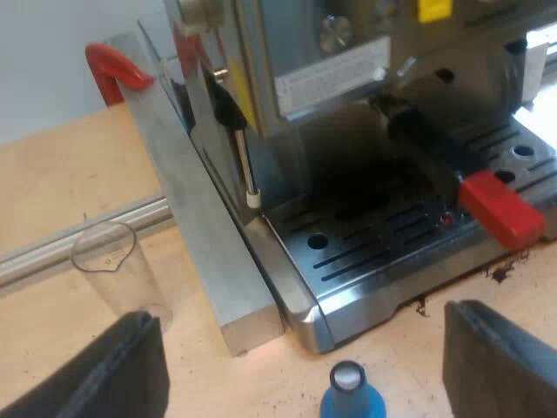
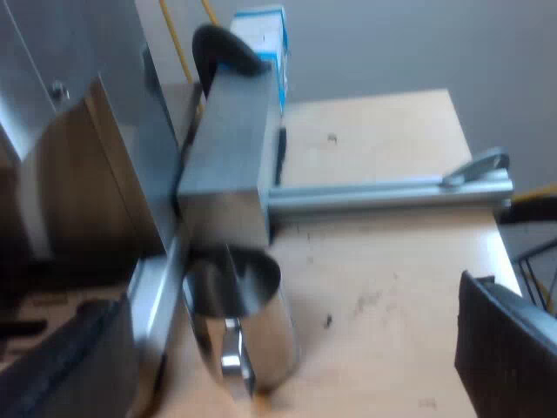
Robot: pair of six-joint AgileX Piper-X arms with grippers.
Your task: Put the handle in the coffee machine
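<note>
The metal holder's dark handle (image 1: 431,148) sticks out from under the espresso machine (image 1: 348,61), over the drip tray (image 1: 365,252), and ends in a red tip (image 1: 500,209). My left gripper (image 1: 300,348) hovers open above the table just before the tray's corner, holding nothing. A blue tamper (image 1: 350,396) stands between its fingers (image 1: 96,370). My right gripper (image 2: 291,305) is open and empty beside the machine's steel side (image 2: 70,131), with a metal jug (image 2: 248,326) standing between its fingers (image 2: 509,348).
A measuring glass (image 1: 117,270) stands near a tall metal block (image 1: 204,235) at the machine's side. An aluminium rail (image 2: 383,196) runs across the wooden table, and a red clamp (image 1: 113,70) sits behind it. Coffee grounds (image 1: 500,274) lie by the tray. A blue-and-white box (image 2: 261,39) stands behind the block.
</note>
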